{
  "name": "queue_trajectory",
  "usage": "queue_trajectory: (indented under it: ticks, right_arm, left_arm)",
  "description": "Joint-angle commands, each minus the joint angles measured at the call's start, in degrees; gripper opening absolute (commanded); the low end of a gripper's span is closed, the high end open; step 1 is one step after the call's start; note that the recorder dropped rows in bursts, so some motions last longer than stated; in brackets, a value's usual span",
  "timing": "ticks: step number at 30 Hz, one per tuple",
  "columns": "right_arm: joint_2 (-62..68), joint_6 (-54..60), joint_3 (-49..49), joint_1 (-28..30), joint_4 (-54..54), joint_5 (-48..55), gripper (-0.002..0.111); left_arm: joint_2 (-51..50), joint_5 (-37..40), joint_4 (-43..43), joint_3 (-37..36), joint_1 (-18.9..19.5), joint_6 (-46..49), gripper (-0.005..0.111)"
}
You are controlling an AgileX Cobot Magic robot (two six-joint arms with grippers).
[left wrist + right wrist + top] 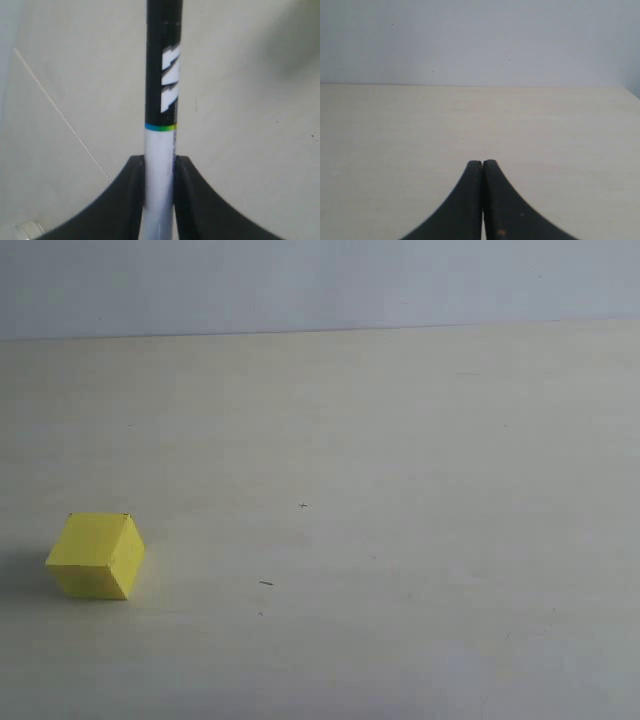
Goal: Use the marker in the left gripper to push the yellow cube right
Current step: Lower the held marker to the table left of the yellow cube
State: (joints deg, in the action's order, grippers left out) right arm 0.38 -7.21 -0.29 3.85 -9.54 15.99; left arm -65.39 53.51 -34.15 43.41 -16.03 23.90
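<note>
Your left fingers point(125, 205) are clamped on the white barrel of the marker point(161, 100), whose black end juts out past them over bare tabletop point(400, 490). Your right fingers point(470, 200) are pressed together on nothing.

The yellow cube point(95, 556) sits alone on the tabletop, low at the left of the exterior view and turned so 1 upright edge faces the camera. Neither arm shows there, and only a sliver of the cube shows in the left wrist view, at the top right corner. You look to be at the approach step, with no contact made.

Next, bring the marker's end down on the cube's left side, low and centred. A push that lands off-centre would likely spin the cube rather than slide it right.
</note>
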Motion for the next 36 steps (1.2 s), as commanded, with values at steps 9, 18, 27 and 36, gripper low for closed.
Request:
queue_trajectory:
  ticks: [9,18,27,36]
  right_arm:
    - [-0.4,-0.1,0.3,-0.2,0.0,-0.7,0.000]
    - [-0.4,-0.1,0.3,-0.2,0.0,-0.7,0.000]
    - [-0.4,-0.1,0.3,-0.2,0.0,-0.7,0.000]
    - [-0.4,-0.1,0.3,-0.2,0.0,-0.7,0.000]
  left_arm:
    - [-13.7,-2.2,-4.3,0.7,10.9,10.7,0.000]
    - [-18.0,-17.8,-3.0,0.0,12.1,17.5,0.000]
    - [-21.4,-15.0,4.2,0.0,17.7,31.9,0.000]
    - [-23.6,-13.4,23.9,0.0,20.6,59.3,0.000]
